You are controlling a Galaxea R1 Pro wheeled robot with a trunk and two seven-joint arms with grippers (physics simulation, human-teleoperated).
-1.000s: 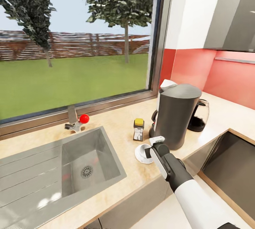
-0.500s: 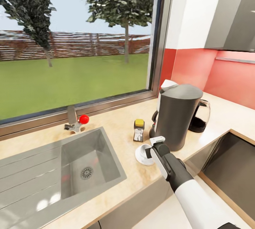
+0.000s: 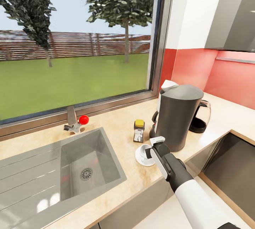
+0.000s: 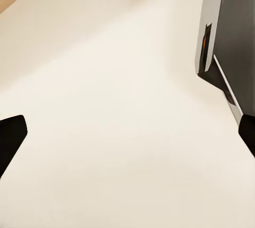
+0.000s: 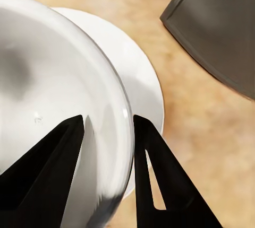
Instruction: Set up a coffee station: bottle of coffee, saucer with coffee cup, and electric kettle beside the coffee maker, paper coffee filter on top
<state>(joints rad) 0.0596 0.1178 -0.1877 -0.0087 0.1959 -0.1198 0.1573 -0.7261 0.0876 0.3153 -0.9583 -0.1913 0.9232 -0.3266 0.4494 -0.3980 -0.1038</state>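
Straddling the rim of the coffee cup (image 5: 58, 106), the right gripper (image 5: 106, 169) has one finger inside and one outside (a wall pinch, closed on it), keeping the smooth white cup on the round saucer (image 3: 139, 157) beside the matte grey coffee maker (image 3: 177, 115) on the speckled kitchen countertop (image 3: 117, 129).

Right arm (image 3: 198, 197): glossy white forearm | black wrist (image 3: 175, 172) | white-and-black gripper (image 3: 151, 147), tapered black fingers (image 5: 154, 169)
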